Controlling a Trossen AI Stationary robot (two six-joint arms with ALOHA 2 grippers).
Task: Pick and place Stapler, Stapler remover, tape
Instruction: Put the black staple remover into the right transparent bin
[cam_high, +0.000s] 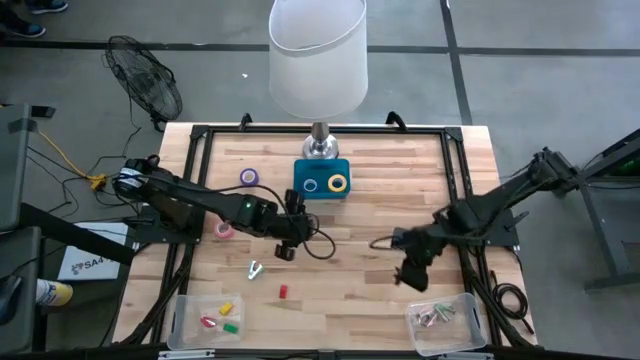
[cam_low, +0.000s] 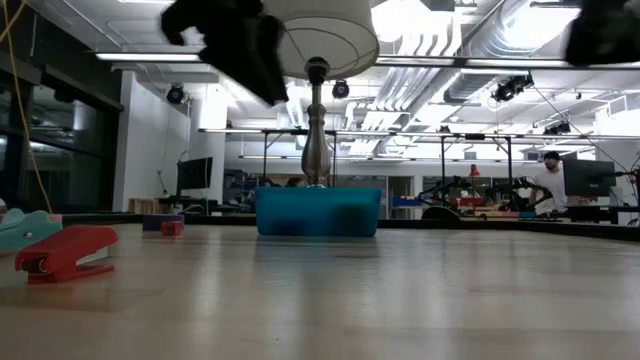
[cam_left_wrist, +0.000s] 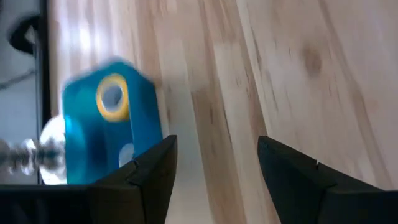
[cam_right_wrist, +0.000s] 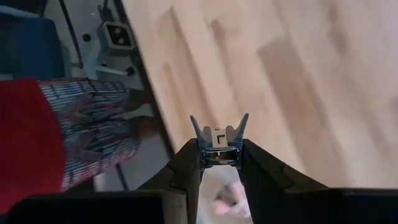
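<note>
The left gripper (cam_high: 289, 240) is held over the middle of the table (cam_high: 370, 200), its fingers (cam_left_wrist: 152, 180) spread apart with nothing between them. The right gripper (cam_right_wrist: 219, 146) is seen above the table's right side, near a clear bin (cam_high: 445, 325), closed on a small staple remover (cam_right_wrist: 219, 138). Yellow and blue tape rolls (cam_high: 338, 183) are lodged in a blue holder (cam_high: 322, 180) at the lamp's base (cam_high: 320, 148); a purple roll (cam_high: 248, 177) and a pink roll (cam_high: 225, 230) lie on the left. A red stapler (cam_low: 65, 252) is seen at the near edge.
</note>
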